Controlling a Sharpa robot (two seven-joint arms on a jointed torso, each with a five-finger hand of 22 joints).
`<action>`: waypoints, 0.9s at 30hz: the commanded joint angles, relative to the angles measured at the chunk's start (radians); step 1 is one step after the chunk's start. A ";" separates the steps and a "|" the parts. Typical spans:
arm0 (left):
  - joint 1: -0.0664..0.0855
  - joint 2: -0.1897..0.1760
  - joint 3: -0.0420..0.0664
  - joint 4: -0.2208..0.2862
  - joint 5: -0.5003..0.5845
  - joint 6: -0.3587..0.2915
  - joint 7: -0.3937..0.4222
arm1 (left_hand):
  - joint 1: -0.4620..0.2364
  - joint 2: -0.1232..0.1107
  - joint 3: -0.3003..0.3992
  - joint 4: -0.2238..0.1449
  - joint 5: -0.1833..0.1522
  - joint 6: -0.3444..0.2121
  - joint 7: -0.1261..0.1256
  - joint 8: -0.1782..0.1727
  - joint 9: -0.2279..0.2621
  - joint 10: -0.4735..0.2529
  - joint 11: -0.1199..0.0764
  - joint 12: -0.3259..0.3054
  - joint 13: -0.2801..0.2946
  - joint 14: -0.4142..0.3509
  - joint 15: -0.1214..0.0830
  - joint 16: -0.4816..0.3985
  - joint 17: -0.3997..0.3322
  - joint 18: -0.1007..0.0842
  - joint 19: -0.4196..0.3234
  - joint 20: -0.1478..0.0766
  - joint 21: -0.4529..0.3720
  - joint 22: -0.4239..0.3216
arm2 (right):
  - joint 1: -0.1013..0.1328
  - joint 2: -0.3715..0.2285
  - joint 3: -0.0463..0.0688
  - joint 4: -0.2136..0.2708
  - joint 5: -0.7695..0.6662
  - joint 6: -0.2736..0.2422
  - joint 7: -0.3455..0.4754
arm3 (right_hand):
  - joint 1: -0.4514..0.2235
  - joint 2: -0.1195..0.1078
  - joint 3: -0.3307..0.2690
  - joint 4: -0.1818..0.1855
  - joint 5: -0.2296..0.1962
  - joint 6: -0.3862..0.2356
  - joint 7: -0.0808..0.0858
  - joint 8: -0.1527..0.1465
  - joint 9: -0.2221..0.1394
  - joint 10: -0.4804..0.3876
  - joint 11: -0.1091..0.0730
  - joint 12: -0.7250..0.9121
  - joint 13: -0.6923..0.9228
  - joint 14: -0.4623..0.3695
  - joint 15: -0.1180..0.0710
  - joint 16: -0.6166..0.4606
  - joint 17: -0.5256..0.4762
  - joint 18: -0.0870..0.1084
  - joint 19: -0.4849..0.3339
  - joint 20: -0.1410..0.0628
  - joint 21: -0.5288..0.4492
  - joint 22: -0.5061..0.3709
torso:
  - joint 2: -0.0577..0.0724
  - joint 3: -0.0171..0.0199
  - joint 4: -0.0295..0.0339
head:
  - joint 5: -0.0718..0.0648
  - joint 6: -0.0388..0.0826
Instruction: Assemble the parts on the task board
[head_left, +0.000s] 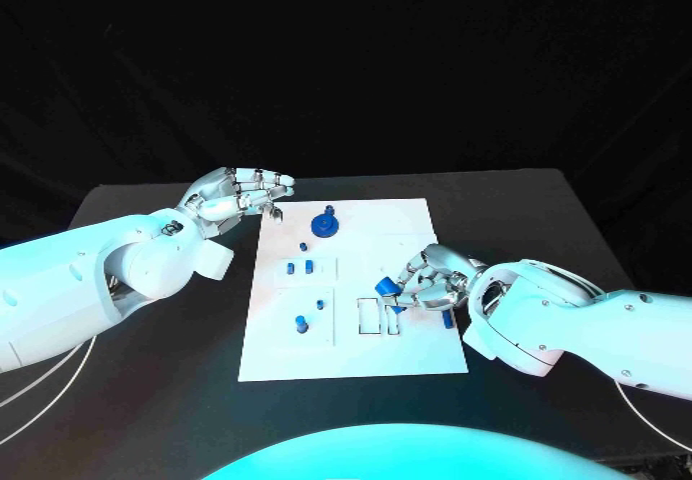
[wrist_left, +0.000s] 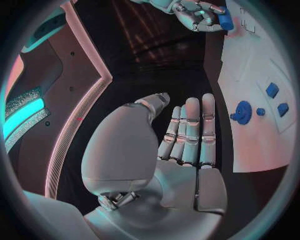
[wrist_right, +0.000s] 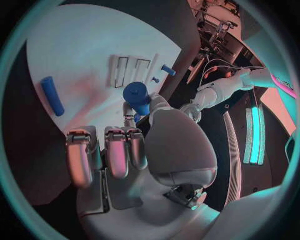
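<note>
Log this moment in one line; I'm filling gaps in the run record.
left hand: open, off the task board's far-left corner | right hand: holds blue cylinder part over board | stage: placing part

Black surface (head_left: 159, 400), matte, under the white plate; bare margins on all sides of it in the head view. Far edge meets a black backdrop (head_left: 346, 80), plain and unlit, across the upper part of that view. Thin pale cables (head_left: 43, 385) run over the near left part of the surface; another pale cable (head_left: 656, 420) crosses the near right corner.

Left wrist view: a dark panel (wrist_left: 37, 75) with a pale trimmed edge, and a lit strip (wrist_left: 22, 117) glowing beside it. Right wrist view: a similar lit strip (wrist_right: 253, 130), upright, past the surface's edge.
</note>
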 joint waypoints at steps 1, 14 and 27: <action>0.000 0.002 0.001 0.002 0.006 0.015 0.009 | -0.005 0.006 -0.003 0.004 0.002 0.000 -0.002 0.006 -0.001 0.006 0.000 -0.004 -0.001 0.002 0.000 0.004 -0.001 0.013 0.001 0.000 0.003 0.001 | -0.002 0.025 0.000 -0.016 0.078 0.046 0.017 | -0.018 -0.002 0.005 -0.001 -0.003 0.062 -0.042 0.021 0.058 0.104 -0.009 0.004 0.263 0.090 -0.010 0.003 0.191 -0.006 0.106 -0.007 0.004 0.263 | 0.001 -0.0001 -0.0013 | 0.001 -0.001; 0.000 0.002 0.001 0.003 0.007 0.017 0.009 | -0.005 0.006 -0.003 0.004 0.002 0.000 -0.002 0.006 -0.001 0.006 0.000 -0.004 -0.001 0.002 0.000 0.004 -0.001 0.013 0.001 0.000 0.003 0.001 | -0.030 0.107 -0.001 -0.066 -0.019 0.100 -0.046 | -0.094 0.004 -0.001 -0.001 -0.052 0.072 -0.046 0.034 0.057 0.104 -0.013 0.004 0.263 0.091 -0.013 0.004 0.197 -0.006 0.106 -0.010 0.004 0.263 | 0.001 0.0003 -0.0009 | 0.008 -0.007; 0.000 0.001 0.001 0.003 0.007 0.017 0.008 | -0.005 0.006 -0.003 0.004 0.002 0.000 -0.002 0.006 -0.001 0.006 0.000 -0.004 -0.001 0.002 0.000 0.004 -0.001 0.013 0.001 0.000 0.003 0.001 | -0.035 0.118 -0.001 -0.070 -0.117 0.082 -0.071 | -0.108 0.006 -0.003 0.000 -0.059 0.074 -0.047 0.037 0.056 0.104 -0.013 0.004 0.263 0.092 -0.013 0.004 0.198 -0.006 0.106 -0.010 0.004 0.263 | 0.001 0.0001 -0.0009 | 0.011 -0.010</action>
